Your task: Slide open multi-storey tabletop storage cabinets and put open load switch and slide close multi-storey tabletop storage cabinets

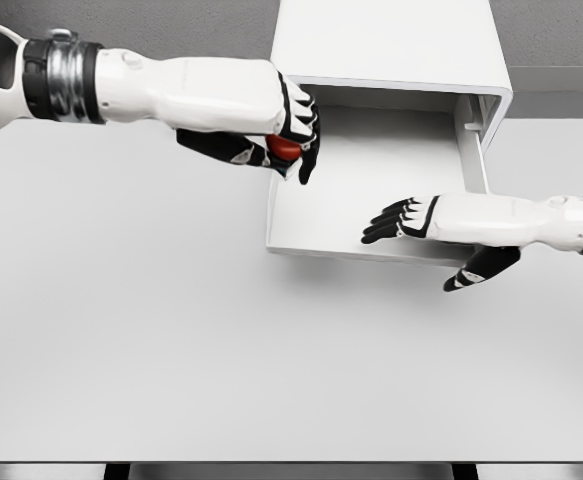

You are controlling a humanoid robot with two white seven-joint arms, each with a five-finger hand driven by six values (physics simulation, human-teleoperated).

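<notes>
The right robot hand rests spread over the open drawer. The left robot hand pinches the red switch at the drawer's edge. It should move farther in, then let go low.

Left hand extended from left, fingers curled in grasp; right hand flat, fingers spread, thumb down.

No text, label, brand, number or sign can be read anywhere. The cabinet and its open drawer are plain white, without any marking. The table is plain too. On the red object held in the left hand no writing can be seen.
</notes>
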